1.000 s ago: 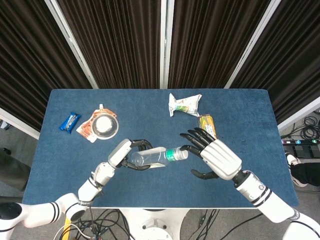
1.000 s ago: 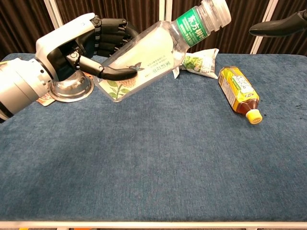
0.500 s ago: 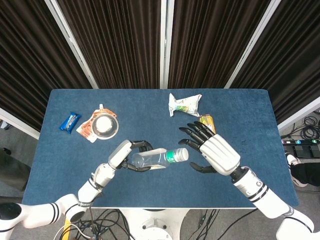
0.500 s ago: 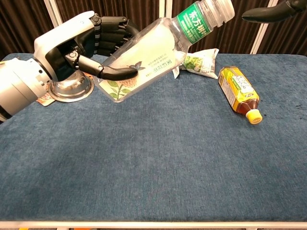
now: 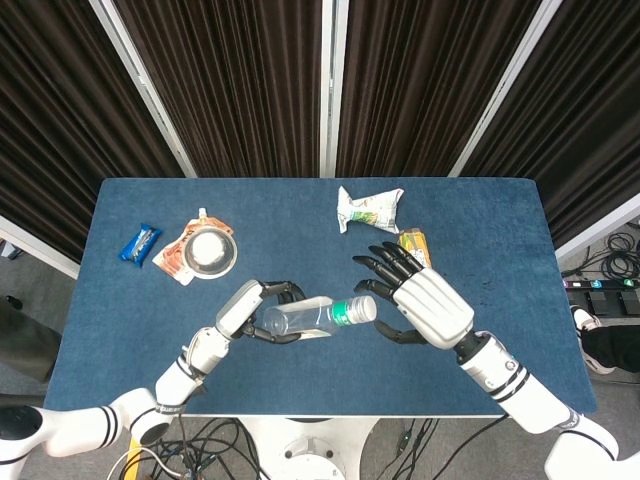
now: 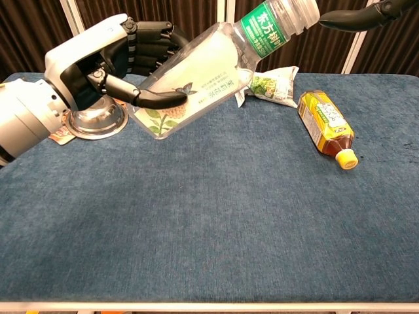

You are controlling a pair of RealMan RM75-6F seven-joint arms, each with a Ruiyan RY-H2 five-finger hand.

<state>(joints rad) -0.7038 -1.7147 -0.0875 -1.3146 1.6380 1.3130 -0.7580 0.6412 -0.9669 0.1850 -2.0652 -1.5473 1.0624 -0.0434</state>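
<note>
1. The left hand (image 5: 243,308) holds the clear bottle (image 5: 305,316) up off the bench (image 5: 300,220). Its fingers wrap round the fat end. The bottle is tipped, with its white cap (image 5: 365,308) pointing to the right and a little up.

2. That grip looks the same as a second ago. In the chest view the clear bottle (image 6: 196,75) has only crept up a tiny bit.

3. The right hand (image 5: 412,300) is what moved. It has slid left and a bit farther from me, toward the cap. A second ago it sat more to the right.

4. The right hand holds nothing. Its dark fingers (image 5: 378,268) are spread wide. Some reach out past the cap, and the thumb side curls under it. I cannot tell if any finger touches the cap yet; it looks very close.

5. In the chest view only a dark fingertip (image 6: 347,16) of the right hand shows, up at the top, just right of the cap.

6. I think the right hand is getting ready to take hold of the cap end, while the left hand keeps the bottle steady.

7. Behind the right hand lies a yellow tea bottle (image 6: 325,124) on its side. A crumpled snack bag (image 5: 368,208) lies farther back.

8. On the left are a metal bowl (image 5: 211,250) on an orange pouch, and a blue candy bar (image 5: 140,243).
</note>
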